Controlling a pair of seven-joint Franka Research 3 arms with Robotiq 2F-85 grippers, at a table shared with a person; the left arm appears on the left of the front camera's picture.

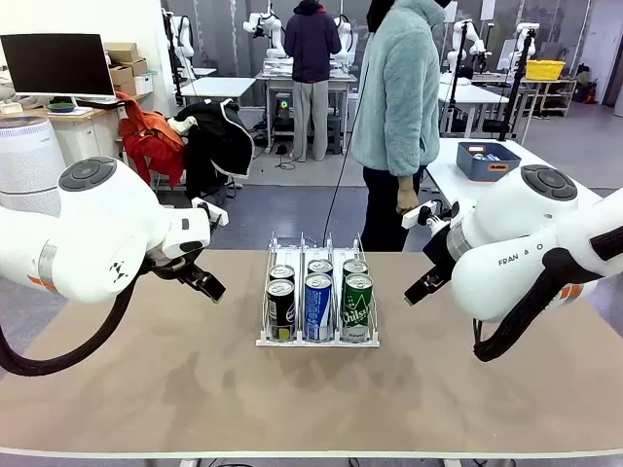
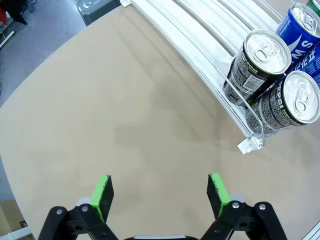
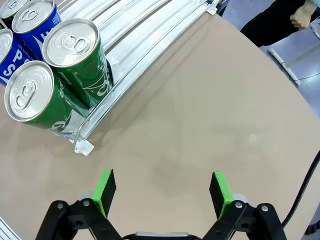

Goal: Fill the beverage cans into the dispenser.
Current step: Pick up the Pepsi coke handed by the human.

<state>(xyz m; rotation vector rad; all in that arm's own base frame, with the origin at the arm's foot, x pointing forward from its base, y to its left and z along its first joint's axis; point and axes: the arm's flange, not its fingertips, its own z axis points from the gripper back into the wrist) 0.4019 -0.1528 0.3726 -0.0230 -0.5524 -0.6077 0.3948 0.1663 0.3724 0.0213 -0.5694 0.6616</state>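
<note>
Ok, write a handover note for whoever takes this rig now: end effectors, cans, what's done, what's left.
Left end effector: open, empty, over the beige tabletop left of the clear three-lane dispenser with white base.
Right end effector: open, empty, to its right.
Dispenser holds slim aluminium cans at its near end: two black, two blue, two green.
Done: six loaded.
Left: far lane space unfilled.

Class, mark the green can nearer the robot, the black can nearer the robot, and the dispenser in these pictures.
Nearer green can (image 1: 357, 309): front view, on its printed label.
Nearer black can (image 2: 299, 96): left wrist view, on its silver lid.
Dispenser (image 3: 140, 22): right wrist view, on its bare white lanes.
</note>
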